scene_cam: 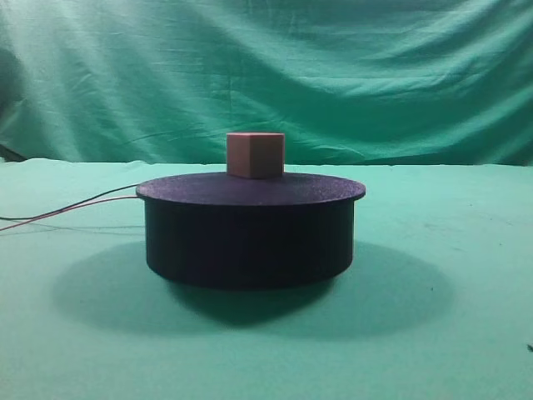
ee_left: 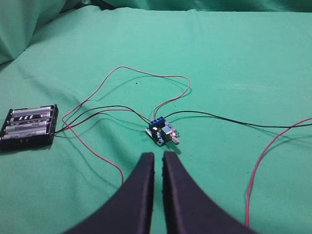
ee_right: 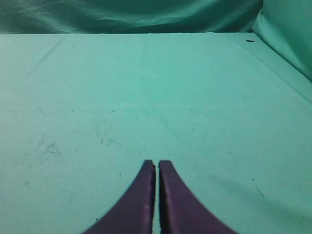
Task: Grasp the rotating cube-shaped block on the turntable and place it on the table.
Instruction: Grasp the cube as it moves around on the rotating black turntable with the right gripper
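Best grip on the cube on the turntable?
Come from above and close on two opposite upright faces of the cube. It stands upright near the middle of the turntable top, corner edge toward the camera, sides clear, so turn the claw to match those faces.

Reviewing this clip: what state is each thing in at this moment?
cube-shaped block: upright on the turntable top, not grasped.
turntable: standing on the table, wires trailing left.
left gripper: shut, holding nothing, above the table.
right gripper: shut, holding nothing, over bare cloth.
battery holder: loaded with cells, wired.
circuit board: wired up, lying flat on the table.
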`<control>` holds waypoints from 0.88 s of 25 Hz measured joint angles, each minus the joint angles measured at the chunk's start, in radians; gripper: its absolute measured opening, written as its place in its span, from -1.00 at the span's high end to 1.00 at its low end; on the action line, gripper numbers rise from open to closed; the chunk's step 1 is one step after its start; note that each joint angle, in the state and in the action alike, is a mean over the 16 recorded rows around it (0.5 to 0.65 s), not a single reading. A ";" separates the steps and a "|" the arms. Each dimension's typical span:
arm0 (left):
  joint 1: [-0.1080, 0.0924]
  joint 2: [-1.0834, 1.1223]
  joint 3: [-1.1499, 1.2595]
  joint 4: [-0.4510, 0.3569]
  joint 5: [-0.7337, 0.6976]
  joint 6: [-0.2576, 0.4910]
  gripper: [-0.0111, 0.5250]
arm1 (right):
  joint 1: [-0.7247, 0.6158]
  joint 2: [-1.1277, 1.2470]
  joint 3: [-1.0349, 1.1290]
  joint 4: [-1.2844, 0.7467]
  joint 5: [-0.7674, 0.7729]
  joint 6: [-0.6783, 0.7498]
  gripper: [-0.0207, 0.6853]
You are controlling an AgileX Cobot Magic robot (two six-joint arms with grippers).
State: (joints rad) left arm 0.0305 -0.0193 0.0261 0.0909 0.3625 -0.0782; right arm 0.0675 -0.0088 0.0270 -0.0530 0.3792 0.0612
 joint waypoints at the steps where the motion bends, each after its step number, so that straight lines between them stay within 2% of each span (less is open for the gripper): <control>1: 0.000 0.000 0.000 0.000 0.000 0.000 0.96 | 0.000 0.000 0.000 0.000 0.000 0.000 0.94; 9: 0.000 0.000 0.000 0.000 0.000 0.000 0.96 | 0.000 0.000 0.001 0.005 -0.026 0.006 0.94; 22: 0.000 0.000 0.000 0.000 0.000 0.000 0.96 | 0.000 0.045 -0.050 0.112 -0.295 0.053 0.94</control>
State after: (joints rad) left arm 0.0305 -0.0193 0.0261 0.0909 0.3625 -0.0782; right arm 0.0675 0.0364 -0.0225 0.0589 0.0847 0.1141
